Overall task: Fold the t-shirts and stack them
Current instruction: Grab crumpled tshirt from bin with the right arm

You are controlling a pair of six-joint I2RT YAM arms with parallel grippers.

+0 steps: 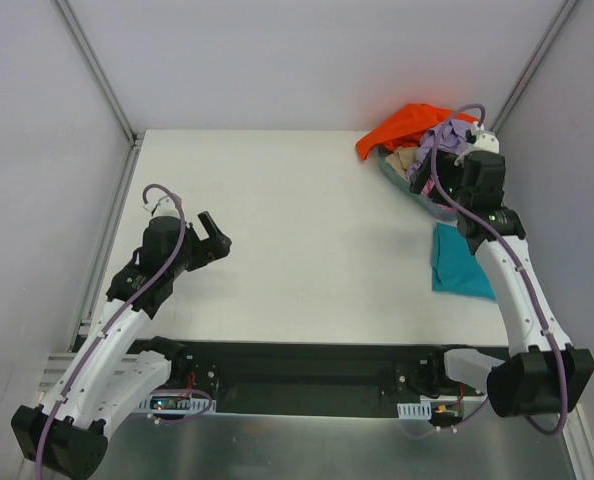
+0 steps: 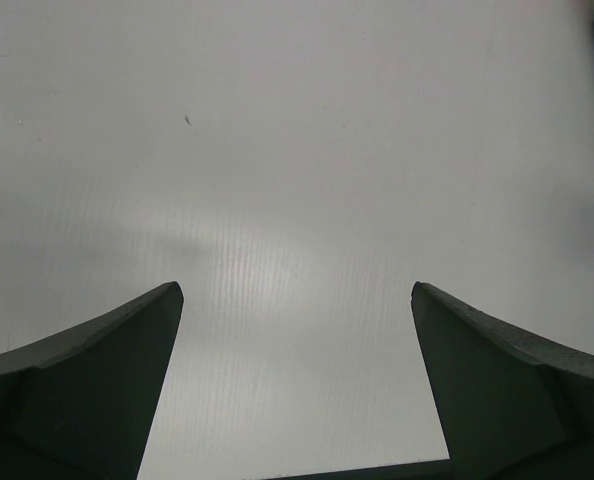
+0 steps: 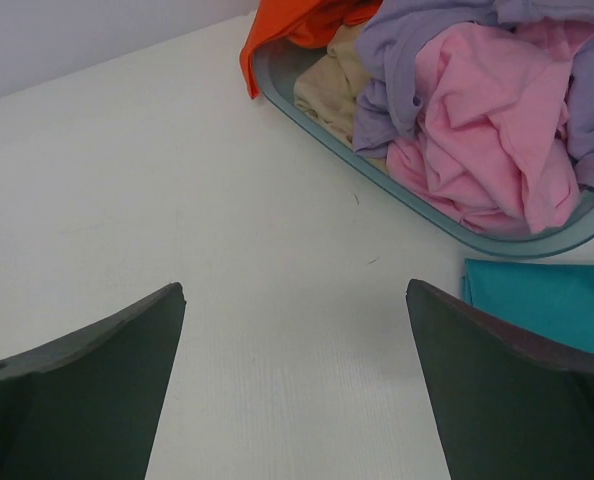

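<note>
**A:** Where are the shirts?

**B:** Most are heaped in the tub [image 3: 517, 245] at one o'clock on the table [image 1: 307, 220]. The pink shirt [image 3: 487, 120] is on top with the lavender shirt [image 3: 407, 40] wound around it. The beige shirt [image 3: 332, 85] is tucked at the side, and the orange shirt [image 1: 402, 128] spills over the far rim toward twelve. The teal shirt [image 1: 459, 265] lies flat at three o'clock, just beside the tub, and looks folded.

**A:** And the grippers?

**B:** The right gripper [image 3: 295, 288] hovers above the table off the tub's eight o'clock side, jaws spread wide and holding nothing. The left gripper [image 2: 297, 290] hangs at nine o'clock, equally spread and empty, well apart from any cloth.

**A:** What worries you?

**B:** The tangle. I judge that a pinch on the pink shirt may catch lavender cloth too, so two garments would rise together. The tub could also drag or tip along with them. A low approach could strike the rim. Lifting out toward three o'clock risks sweeping the teal shirt and spoiling its fold.
</note>
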